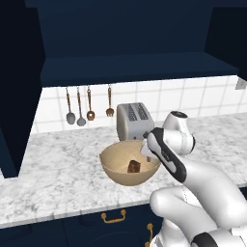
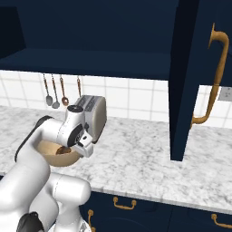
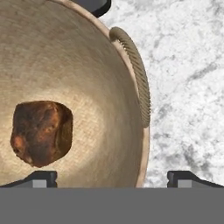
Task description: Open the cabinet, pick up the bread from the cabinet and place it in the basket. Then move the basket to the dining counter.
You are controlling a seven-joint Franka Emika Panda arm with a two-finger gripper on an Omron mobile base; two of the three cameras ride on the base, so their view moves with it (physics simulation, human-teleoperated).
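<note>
Two steps done: the cabinet [image 2: 195,81] stands open, its door swung out with the brass handle [image 2: 216,74] facing the room, and the bread [image 1: 133,166] already lies in the bottom of the basket [image 1: 116,166].
Left to do: by my reading, the basket has yet to be gripped and carried to the dining counter; that counter is not something I can pick out from here.
Bread: a small brown crusty lump [image 3: 41,133] resting on the basket's inner floor, apart from the fingertips.
Basket: sits on the marble counter [image 1: 53,169], just in front of the toaster [image 1: 134,120]; one twisted rim handle [image 3: 136,72] shows in the hand view.
Gripper: the gripper [image 3: 113,177] is spread wide and holds nothing; one tip sits over the inside of the bowl, the other over the counter outside, so the jaws straddle the basket wall [image 3: 142,148] near that handle.
Arm pose: elbow raised, forearm angled down over the near right side of the basket, the hand pointing steeply into it.
Judgement: the straddle looks like a set-up for pinching the rim.
</note>
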